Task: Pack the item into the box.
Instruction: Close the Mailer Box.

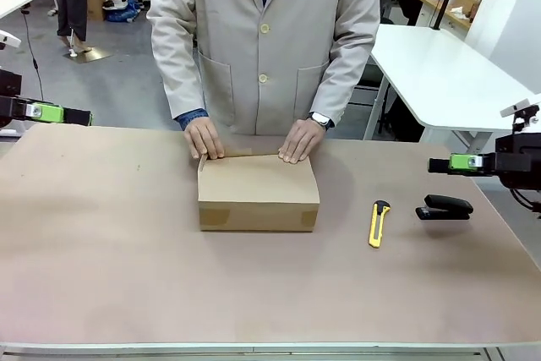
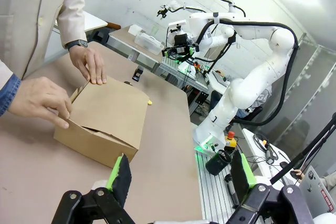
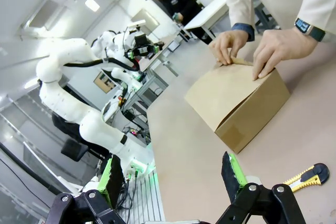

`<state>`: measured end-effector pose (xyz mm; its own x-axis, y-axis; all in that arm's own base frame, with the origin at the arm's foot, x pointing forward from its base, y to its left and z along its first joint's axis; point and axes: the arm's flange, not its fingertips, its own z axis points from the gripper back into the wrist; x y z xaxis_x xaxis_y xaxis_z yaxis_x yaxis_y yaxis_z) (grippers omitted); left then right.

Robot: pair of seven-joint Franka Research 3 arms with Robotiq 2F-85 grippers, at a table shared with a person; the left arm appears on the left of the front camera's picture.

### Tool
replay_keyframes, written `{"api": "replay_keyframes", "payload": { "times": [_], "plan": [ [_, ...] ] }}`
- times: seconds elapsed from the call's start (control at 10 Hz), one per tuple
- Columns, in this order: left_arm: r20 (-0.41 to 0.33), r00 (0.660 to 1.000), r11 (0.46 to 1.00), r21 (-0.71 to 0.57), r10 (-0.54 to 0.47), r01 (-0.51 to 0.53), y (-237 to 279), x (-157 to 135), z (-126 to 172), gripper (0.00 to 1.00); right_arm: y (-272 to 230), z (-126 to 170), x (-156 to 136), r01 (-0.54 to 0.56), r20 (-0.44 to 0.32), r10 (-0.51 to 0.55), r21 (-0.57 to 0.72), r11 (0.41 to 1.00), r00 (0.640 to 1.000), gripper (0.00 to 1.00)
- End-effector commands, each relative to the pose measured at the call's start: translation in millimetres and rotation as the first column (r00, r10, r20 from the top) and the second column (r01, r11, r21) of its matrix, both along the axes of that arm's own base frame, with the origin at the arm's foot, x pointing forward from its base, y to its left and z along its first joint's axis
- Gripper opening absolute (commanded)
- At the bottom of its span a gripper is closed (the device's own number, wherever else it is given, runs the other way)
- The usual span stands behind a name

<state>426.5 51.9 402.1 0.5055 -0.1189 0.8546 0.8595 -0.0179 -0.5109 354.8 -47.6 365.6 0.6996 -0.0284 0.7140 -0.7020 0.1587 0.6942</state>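
The brown cardboard box (image 1: pixel 258 188) sits in the middle of the table with its lid flap down. The person's two hands (image 1: pixel 203 137) (image 1: pixel 300 139) press on the lid's far edge. In the left wrist view the box (image 2: pixel 107 111) lies ahead with the lid slightly raised at one side. It also appears in the right wrist view as the box (image 3: pixel 236 100). The navy pouch is hidden. My left gripper (image 1: pixel 59 113) (image 2: pixel 181 177) hangs open at the table's far left, holding nothing. My right gripper (image 1: pixel 448 162) (image 3: pixel 170 178) is open at the far right, also holding nothing.
A yellow utility knife (image 1: pixel 379 222) (image 3: pixel 307 177) lies right of the box. A black stapler (image 1: pixel 445 207) rests just below my right gripper. The person stands at the far edge, behind the box. A white table (image 1: pixel 439 65) stands at the back right.
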Motion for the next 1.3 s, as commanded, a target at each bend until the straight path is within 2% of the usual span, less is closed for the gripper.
{"api": "replay_keyframes", "payload": {
  "times": [0.0,1.2],
  "plan": [
    [0.02,1.0,1.0,0.01,-0.004,0.004,-0.5,-4.7,0.0,1.0,1.0,1.3,0.5,0.0,0.007,0.0,0.005,1.0,1.0,1.0],
    [0.02,1.0,1.0,0.01,-0.004,0.004,-0.5,-4.7,0.0,1.0,1.0,1.3,0.5,0.0,0.007,0.0,0.005,1.0,1.0,1.0]
  ]
}}
